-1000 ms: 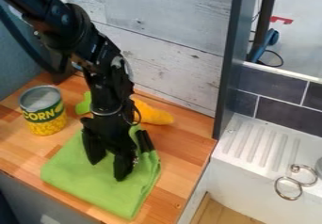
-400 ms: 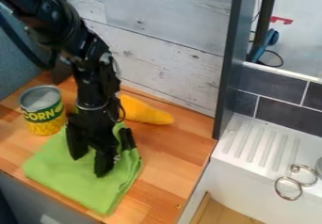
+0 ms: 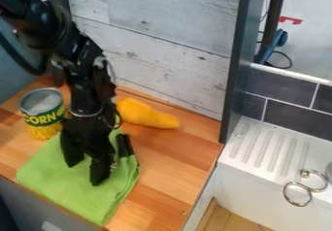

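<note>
- well, a tin can [image 3: 42, 119] stands upright on the wooden counter [image 3: 170, 152].
- the green cloth [image 3: 61, 193] lies folded just beside it, nearer the camera.
- the black gripper [image 3: 85, 173] points down onto the cloth, its jaws open, tips apart.
- an orange-yellow toy [image 3: 148, 114] lies behind, to the right.
- farther right, metal rings [image 3: 297, 202] sit at the white sink [image 3: 243, 169].

Bare counter [image 3: 172, 155] right of the green cloth [image 3: 77, 189], passable up to the dark post [image 3: 235, 65]. Corn can [image 3: 44, 112] blocks left, yellow carrot [image 3: 146, 113] blocks behind, plank wall [image 3: 156, 50] beyond it.
</note>
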You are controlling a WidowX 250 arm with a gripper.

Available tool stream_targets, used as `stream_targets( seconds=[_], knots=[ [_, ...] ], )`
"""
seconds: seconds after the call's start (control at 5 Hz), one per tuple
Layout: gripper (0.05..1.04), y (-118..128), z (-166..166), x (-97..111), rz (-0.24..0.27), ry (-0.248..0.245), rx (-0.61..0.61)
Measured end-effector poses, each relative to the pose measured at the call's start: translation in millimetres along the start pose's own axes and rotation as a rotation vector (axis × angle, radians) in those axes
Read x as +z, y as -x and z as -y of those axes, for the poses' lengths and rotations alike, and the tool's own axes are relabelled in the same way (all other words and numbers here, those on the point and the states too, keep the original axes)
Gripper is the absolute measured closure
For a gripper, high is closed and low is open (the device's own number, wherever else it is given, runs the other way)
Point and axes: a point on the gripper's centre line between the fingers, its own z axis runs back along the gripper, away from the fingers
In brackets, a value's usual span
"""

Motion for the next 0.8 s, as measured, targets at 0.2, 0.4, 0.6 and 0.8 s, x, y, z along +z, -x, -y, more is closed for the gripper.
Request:
stream_targets(
  seconds=[0.2,0.4,0.6,0.8],
  knots=[
    [0.083,6,16,16,0.05,0.108,-0.025],
    [0.083,17,12,66,0.133,0.062,0.001],
    [0.083,30,11,98,0.161,0.047,0.007],
    [0.083,49,15,112,0.077,0.039,0.029]
  ],
)
